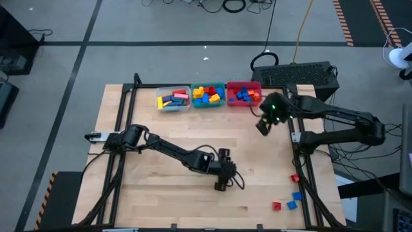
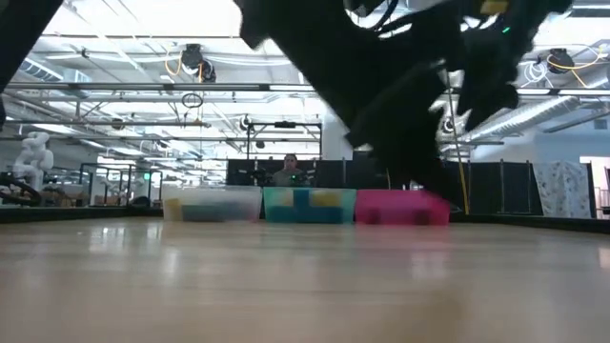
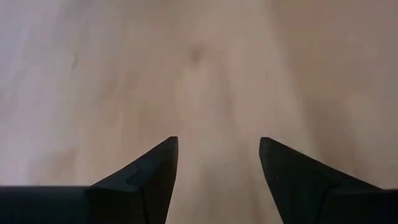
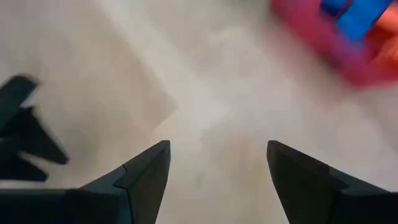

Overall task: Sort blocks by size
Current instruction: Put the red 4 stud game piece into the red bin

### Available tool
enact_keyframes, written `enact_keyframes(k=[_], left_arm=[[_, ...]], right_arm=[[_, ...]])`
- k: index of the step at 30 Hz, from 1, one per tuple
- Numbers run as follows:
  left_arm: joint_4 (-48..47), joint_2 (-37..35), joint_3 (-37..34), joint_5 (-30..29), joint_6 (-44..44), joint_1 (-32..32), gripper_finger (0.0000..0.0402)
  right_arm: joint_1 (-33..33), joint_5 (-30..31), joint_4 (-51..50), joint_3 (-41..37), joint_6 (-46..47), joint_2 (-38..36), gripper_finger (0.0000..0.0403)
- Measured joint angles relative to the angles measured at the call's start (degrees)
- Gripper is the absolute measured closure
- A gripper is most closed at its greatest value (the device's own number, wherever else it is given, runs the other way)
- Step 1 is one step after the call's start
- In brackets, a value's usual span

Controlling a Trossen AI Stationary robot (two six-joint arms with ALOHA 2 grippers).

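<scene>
Blocks in blue, red, yellow and orange fill three bins at the table's far edge: a clear bin (image 1: 172, 98), a teal bin (image 1: 207, 95) and a red bin (image 1: 243, 94). Several loose blocks lie at the near right corner, among them a red one (image 1: 295, 178) and a blue one (image 1: 297, 195). My left gripper (image 1: 222, 183) (image 3: 217, 142) is open over bare wood near the table's middle front, with nothing between its fingers. My right gripper (image 1: 262, 127) (image 4: 218, 144) hangs open and empty above the table, just on the near side of the red bin (image 4: 348, 50).
A black frame runs along the table's left and right sides (image 1: 119, 129). A dark keyboard-like unit (image 1: 302, 74) sits beyond the far right corner. Bare wood (image 1: 167, 193) spans the table's left and middle. In the low view the bins (image 2: 309, 204) stand in a row behind a dark arm.
</scene>
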Motion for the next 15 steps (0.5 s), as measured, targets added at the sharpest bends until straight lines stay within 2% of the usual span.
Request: enact_keyframes(k=[7, 11, 15], left_arm=[[22.7, 2.1, -1.3, 13.4, -0.6, 1.0, 0.0173], [34.4, 7.2, -0.9, 14.9, -0.3, -0.3, 0.0173], [36.8, 11.7, 4.4, 15.0, -0.6, -1.0, 0.0173]], right_arm=[[11.2, -0.1, -6.0, 0.0, 11.1, -4.2, 0.0151], [14.8, 0.9, -5.7, 0.0, 13.8, -4.8, 0.0151], [16.3, 1.8, -5.7, 0.0, 14.5, -4.8, 0.0151]])
